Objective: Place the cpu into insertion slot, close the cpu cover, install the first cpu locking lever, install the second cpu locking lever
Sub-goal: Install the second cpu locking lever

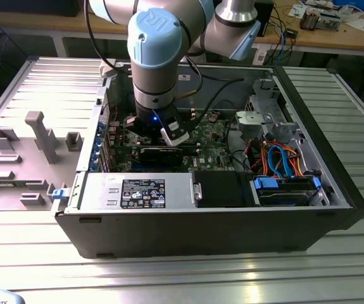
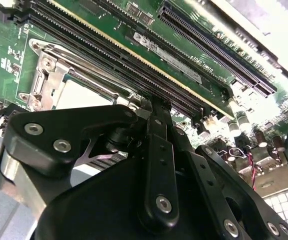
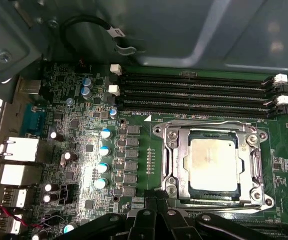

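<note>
The cpu (image 3: 214,164), a dull silver square, lies flat in the insertion slot (image 3: 258,165) on the green board. The cpu cover (image 3: 176,150), a silver frame with a square window, lies down over it. Thin wire levers run along two sides of the frame (image 3: 209,124). My gripper (image 3: 156,201) is shut, with its black fingertips low over the board just at the socket's edge. In the second wrist view the gripper (image 2: 156,107) ends beside the cover (image 2: 48,75) and the cpu (image 2: 81,95). The exterior view shows the gripper (image 1: 169,140) reaching down inside the open computer case (image 1: 200,228).
Long black memory slots (image 3: 199,92) run beside the socket, with capacitors (image 3: 103,150) and rear ports (image 3: 18,150) nearby. In the case sit a power supply (image 1: 137,192) and a drive cage with blue cables (image 1: 283,164). A grey fixture tray (image 1: 30,158) lies at the exterior view's left.
</note>
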